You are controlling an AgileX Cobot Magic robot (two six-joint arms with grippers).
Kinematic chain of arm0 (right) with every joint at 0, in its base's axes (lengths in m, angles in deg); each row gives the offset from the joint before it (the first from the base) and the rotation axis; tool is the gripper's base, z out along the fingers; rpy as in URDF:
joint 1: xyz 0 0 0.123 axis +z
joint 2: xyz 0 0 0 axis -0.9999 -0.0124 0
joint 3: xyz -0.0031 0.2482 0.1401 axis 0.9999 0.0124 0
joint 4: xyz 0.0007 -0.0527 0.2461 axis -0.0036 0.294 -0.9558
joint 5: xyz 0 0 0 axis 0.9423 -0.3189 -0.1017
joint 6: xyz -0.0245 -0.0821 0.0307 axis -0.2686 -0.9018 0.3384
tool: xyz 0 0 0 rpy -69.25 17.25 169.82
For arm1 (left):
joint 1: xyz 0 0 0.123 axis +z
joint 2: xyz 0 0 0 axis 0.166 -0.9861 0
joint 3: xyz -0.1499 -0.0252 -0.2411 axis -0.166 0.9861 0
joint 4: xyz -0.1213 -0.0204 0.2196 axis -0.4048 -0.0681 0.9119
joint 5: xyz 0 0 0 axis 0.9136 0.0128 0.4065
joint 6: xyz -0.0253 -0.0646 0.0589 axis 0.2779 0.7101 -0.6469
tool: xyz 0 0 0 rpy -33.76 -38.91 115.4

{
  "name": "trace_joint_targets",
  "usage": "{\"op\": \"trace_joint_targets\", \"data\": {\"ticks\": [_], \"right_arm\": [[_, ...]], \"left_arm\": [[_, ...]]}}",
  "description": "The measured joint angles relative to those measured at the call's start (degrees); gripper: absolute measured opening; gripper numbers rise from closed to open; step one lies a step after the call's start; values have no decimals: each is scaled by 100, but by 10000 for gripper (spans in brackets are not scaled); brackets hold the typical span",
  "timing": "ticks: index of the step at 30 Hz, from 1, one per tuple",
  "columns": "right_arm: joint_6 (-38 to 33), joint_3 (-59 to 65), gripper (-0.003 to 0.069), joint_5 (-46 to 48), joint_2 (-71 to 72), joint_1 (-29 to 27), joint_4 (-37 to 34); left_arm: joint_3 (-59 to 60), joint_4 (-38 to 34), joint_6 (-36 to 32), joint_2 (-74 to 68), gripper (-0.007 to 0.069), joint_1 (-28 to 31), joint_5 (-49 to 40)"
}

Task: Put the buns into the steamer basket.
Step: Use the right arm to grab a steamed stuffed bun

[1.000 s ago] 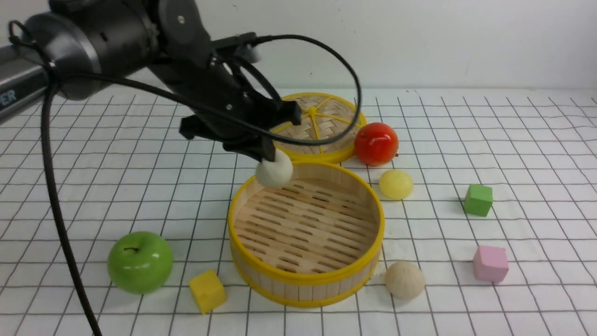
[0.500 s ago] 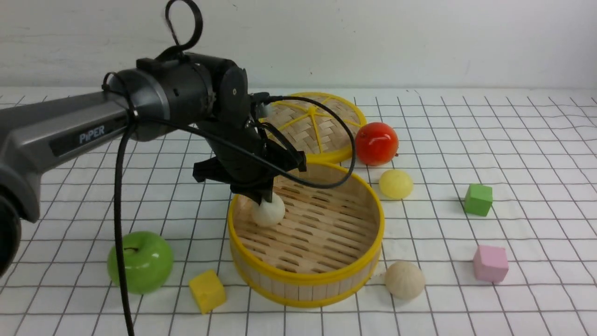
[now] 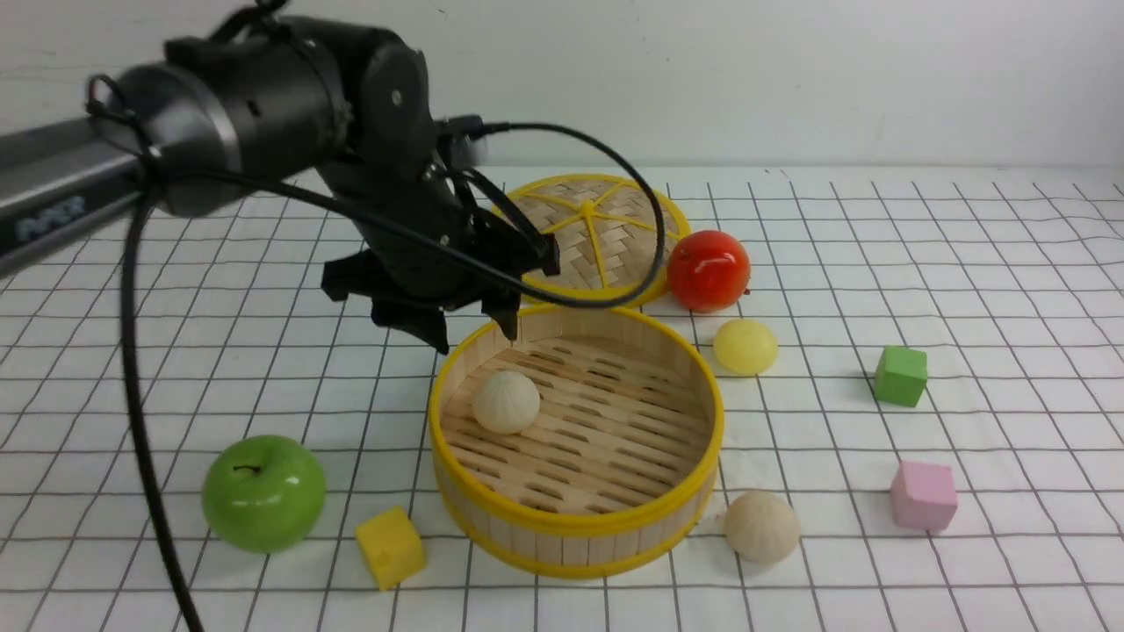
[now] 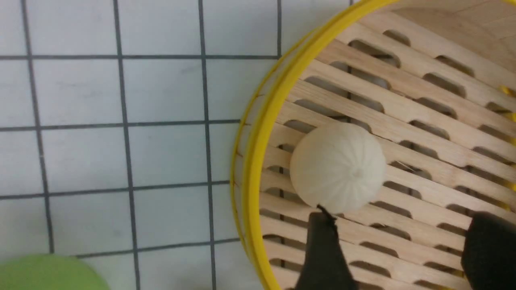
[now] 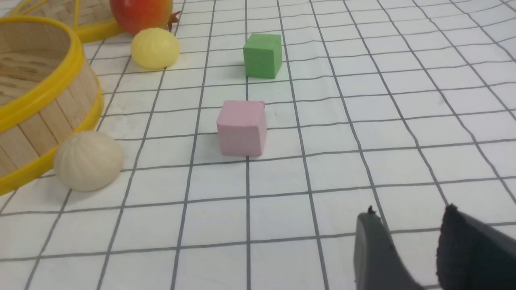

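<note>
Now the left pincer hangs spread open and empty over the upper-left rim of the steamer basket at frame centre. One cream bun lies on its slats. The yellow bun and second cream bun sit on the bench to its right. The right pincer is parted and empty. The lettering on the left arm is too blurred to read.

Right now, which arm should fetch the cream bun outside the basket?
Right, probably: the cream bun lies right of the steamer basket, before the open right gripper; the left gripper hangs over its left rim.
</note>
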Motion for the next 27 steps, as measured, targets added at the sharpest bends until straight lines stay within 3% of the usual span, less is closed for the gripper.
{"op": "trace_joint_targets", "data": {"ticks": [5, 10, 17, 18, 21, 24, 27], "right_arm": [[0, 0, 241, 0, 0, 0, 0], [0, 0, 241, 0, 0, 0, 0], [-18, 0, 241, 0, 0, 0, 0], [-18, 0, 241, 0, 0, 0, 0], [-18, 0, 241, 0, 0, 0, 0], [-18, 0, 241, 0, 0, 0, 0], [-18, 0, 241, 0, 0, 0, 0]], "left_arm": [[0, -58, 13, 973, 440, 0, -410], [0, -113, -228, 2164, 375, 0, -1180], [169, -284, -312, 3836, 171, 0, -1501], [384, -376, -318, 4379, 111, 0, -1501], [907, -457, -330, 5179, 38, 0, -1501], [1708, -457, -330, 6145, -13, -5, -1501], [2324, -458, -330, 6670, -13, -5, -1501]]}}
